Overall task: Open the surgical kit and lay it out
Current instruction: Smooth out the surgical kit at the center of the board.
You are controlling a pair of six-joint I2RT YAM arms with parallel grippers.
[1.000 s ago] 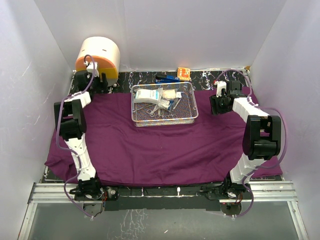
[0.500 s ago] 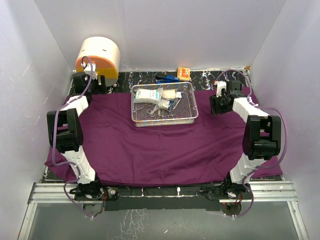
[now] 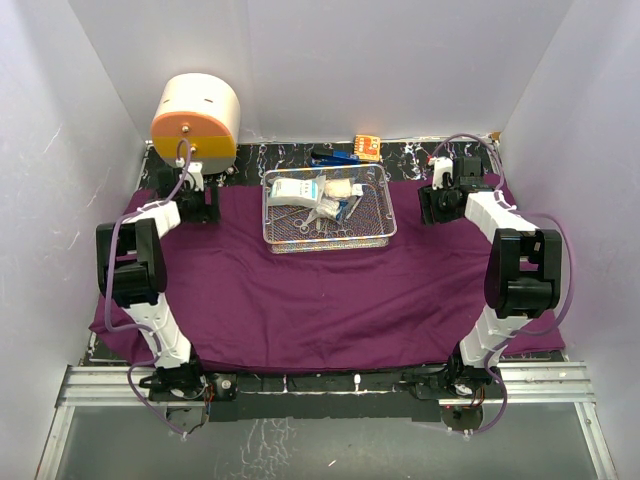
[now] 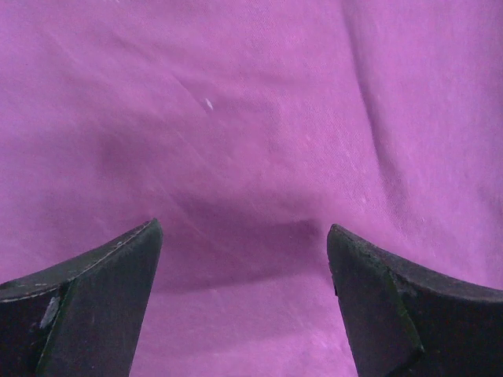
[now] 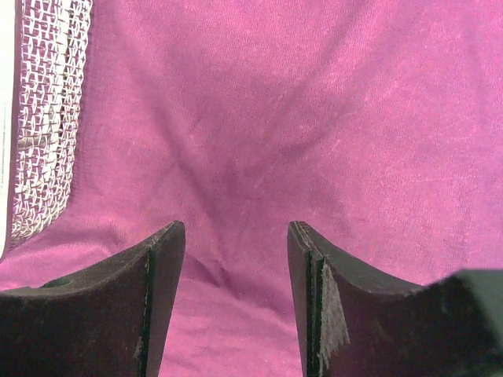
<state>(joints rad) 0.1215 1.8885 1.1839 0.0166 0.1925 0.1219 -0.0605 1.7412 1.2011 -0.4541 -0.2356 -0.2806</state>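
— What stands in the far left corner?
— A round drum (image 3: 195, 118), cream on top and orange lower down at the front. It sits on the desk (image 3: 262, 158), which is black with white veining.
— And along the back edge?
— A small orange box (image 3: 367, 147) lies close to the rear wall. A blue item (image 3: 335, 155) is just beside it, on the left. Plain white walls (image 3: 400, 60) close in three sides.

The tray (image 3: 330, 244) sits on the cloth (image 3: 320, 300), at its far middle; the drum (image 3: 196, 112) stands behind the cloth's far-left corner.
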